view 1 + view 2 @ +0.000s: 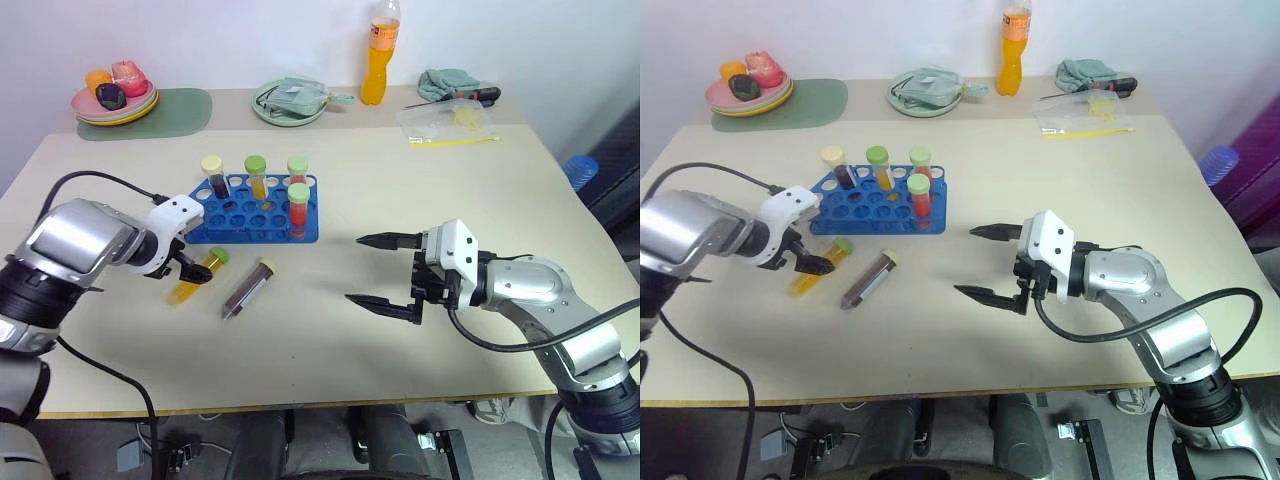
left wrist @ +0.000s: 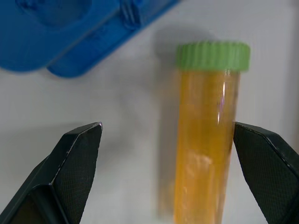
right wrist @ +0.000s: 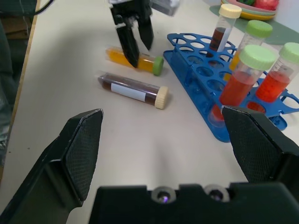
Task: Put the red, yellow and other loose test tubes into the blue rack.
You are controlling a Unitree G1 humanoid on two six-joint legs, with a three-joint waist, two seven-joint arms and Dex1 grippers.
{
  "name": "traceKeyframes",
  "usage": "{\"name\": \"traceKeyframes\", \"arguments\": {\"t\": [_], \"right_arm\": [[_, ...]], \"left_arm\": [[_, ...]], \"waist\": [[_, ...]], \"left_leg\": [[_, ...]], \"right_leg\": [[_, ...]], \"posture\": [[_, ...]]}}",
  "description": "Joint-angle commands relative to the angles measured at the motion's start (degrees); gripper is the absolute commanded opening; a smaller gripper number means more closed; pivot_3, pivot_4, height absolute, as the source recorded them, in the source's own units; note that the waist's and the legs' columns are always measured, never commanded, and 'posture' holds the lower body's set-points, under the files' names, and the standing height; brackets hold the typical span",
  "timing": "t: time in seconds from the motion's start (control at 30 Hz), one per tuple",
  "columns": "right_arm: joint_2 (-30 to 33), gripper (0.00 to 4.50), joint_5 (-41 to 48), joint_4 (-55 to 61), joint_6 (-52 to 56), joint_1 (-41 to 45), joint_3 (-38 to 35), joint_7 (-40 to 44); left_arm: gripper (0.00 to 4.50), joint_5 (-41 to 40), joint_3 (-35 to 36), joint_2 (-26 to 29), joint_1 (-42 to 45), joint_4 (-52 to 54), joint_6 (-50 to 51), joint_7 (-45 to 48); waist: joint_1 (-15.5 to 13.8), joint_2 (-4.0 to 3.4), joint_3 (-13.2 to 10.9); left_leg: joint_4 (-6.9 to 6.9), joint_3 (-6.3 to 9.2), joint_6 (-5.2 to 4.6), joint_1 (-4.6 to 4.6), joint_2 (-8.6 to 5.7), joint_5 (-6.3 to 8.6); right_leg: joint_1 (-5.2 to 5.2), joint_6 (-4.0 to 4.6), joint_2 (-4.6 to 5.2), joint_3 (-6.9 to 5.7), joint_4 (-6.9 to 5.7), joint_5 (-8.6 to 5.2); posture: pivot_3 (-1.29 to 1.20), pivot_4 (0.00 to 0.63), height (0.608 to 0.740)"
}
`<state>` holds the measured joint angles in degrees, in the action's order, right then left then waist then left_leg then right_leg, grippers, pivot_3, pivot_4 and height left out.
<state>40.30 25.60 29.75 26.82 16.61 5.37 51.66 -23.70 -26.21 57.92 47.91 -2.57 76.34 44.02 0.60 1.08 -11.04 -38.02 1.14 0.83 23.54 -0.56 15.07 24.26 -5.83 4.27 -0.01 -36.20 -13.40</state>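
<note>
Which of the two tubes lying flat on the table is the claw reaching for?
The yellow-orange tube with the green cap; the open left gripper straddles it, while the dark tube lies untouched beside it.

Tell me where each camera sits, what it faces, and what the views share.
Left eye and right eye: head camera, looking down over the table, both arms showing.
Left wrist: on the left arm, aimed down at the yellow-orange tube between its open fingers.
Right wrist: on the right arm, looking across at the blue rack, open fingers in front.
Shared: the yellow-orange tube, the rack, and, in three, the left gripper.
</note>
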Motion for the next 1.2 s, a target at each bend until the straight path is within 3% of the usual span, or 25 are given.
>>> {"name": "traceKeyframes", "arguments": {"t": [0.03,0.1,0.23,0.27,0.4,0.47,0.53,0.63,0.73,0.83,0.97,1.1,1.2], "right_arm": [[-0.6,4.50,0.5,3.1,0.1,-0.5,-0.3,-1.1],[-0.7,4.50,0.4,3.4,0.2,-0.6,-0.1,-1.4],[-1.3,4.50,0.1,3.4,0.0,-0.3,0.7,-1.7],[-1.5,4.50,0.0,3.3,-0.1,-0.1,0.9,-1.6],[-1.5,4.50,0.0,3.4,-0.2,0.2,1.2,-1.7],[-1.4,4.50,0.2,3.3,-0.1,0.4,0.9,-1.6],[-1.4,4.50,0.3,3.2,-0.3,0.5,0.8,-1.5],[-3.0,4.50,-0.1,1.7,-0.7,1.4,0.9,-2.8],[-5.5,4.50,-1.4,-0.5,-1.2,2.4,1.5,-4.7],[-8.0,4.50,-2.5,-2.0,-1.6,2.7,2.4,-6.2],[-9.8,4.50,-3.2,-2.7,-1.7,2.8,2.7,-7.4],[-10.5,4.50,-3.5,-2.8,-1.4,2.8,2.4,-8.4],[-10.3,4.50,-3.4,-2.8,-1.3,2.7,2.2,-8.8]], "left_arm": [[3.95,2.2,-1.1,0.5,1.7,-0.1,1.0,1.6],[3.18,3.1,-1.7,0.6,1.7,-0.3,1.2,2.1],[1.00,4.0,-1.8,1.0,1.9,-0.3,1.3,3.5],[0.74,4.1,-2.0,1.9,1.7,0.7,0.8,4.4],[0.73,2.6,-0.2,6.5,-0.4,5.8,-0.4,8.7],[0.73,0.6,4.3,12.2,-5.1,11.2,-5.9,13.2],[0.73,-2.4,16.0,14.1,-13.0,14.6,-14.9,15.5],[0.73,-2.1,33.9,2.7,-19.7,16.8,-33.8,7.3],[0.73,-1.0,38.7,-11.4,-17.0,17.9,-36.8,-7.0],[0.73,5.1,36.2,-26.0,-18.4,20.1,-46.1,-20.2],[0.73,13.2,30.1,-36.7,-23.6,20.9,-58.4,-27.6],[0.73,19.8,25.9,-41.9,-27.9,16.7,-70.0,-31.2],[0.73,19.7,26.6,-45.3,-28.4,12.6,-74.4,-33.1]], "waist": [[0.1,0.00,0.0],[0.1,0.00,0.0],[0.1,0.00,0.0],[0.0,0.00,0.0],[0.1,0.01,0.0],[0.3,0.00,0.0],[0.4,-0.02,0.0],[-0.8,-0.09,0.0],[-1.9,0.02,0.0],[-2.4,0.07,0.0],[-2.5,0.09,0.0],[-2.5,0.08,0.0],[-2.6,0.08,0.0]], "left_leg": [[0.00,0.03,0.00,0.00,0.00,0.00],[0.00,0.03,0.00,0.00,0.01,0.00],[-0.02,0.02,0.00,0.00,0.01,0.00],[-0.02,0.03,0.00,0.00,0.02,0.00],[-0.03,0.02,0.00,0.00,0.07,0.00],[-0.03,0.03,0.00,0.00,0.09,0.00],[0.01,-0.04,0.00,0.00,0.20,0.00],[0.00,-0.05,0.00,-0.01,0.25,0.00],[-0.20,0.09,0.05,0.00,0.19,-0.03],[-0.33,0.07,0.03,-0.13,-0.05,-0.02],[-0.29,0.04,-0.05,-0.12,-0.12,0.03],[-0.19,-0.03,-0.04,-0.10,-0.27,0.02],[-0.20,0.01,-0.01,-0.14,-0.26,0.00]], "right_leg": [[0.00,0.00,0.00,0.00,0.00,0.00],[0.01,0.00,0.00,0.00,-0.02,0.00],[0.01,0.00,0.00,0.00,-0.04,0.00],[0.01,0.00,0.00,0.00,-0.04,0.00],[0.01,0.00,0.01,0.00,-0.05,0.00],[0.02,0.00,0.01,0.00,-0.05,0.00],[0.09,0.02,0.02,0.03,-0.04,0.00],[0.12,0.05,0.06,0.02,-0.07,-0.02],[-0.16,0.25,0.14,-0.12,0.04,-0.09],[-0.40,-0.01,0.31,-0.08,0.06,0.06],[-0.37,-0.21,0.35,-0.04,0.09,0.17],[-0.24,-0.20,0.32,0.00,0.07,0.17],[-0.25,-0.16,0.30,-0.01,0.03,0.19]], "posture": [[0.00,0.150,0.740],[0.00,0.150,0.740],[0.00,0.150,0.740],[0.00,0.150,0.740],[0.00,0.150,0.740],[0.00,0.150,0.740],[0.00,0.150,0.740],[0.00,0.150,0.740],[0.00,0.150,0.740],[0.00,0.150,0.740],[0.00,0.150,0.740],[0.00,0.150,0.740],[0.00,0.150,0.740]]}}
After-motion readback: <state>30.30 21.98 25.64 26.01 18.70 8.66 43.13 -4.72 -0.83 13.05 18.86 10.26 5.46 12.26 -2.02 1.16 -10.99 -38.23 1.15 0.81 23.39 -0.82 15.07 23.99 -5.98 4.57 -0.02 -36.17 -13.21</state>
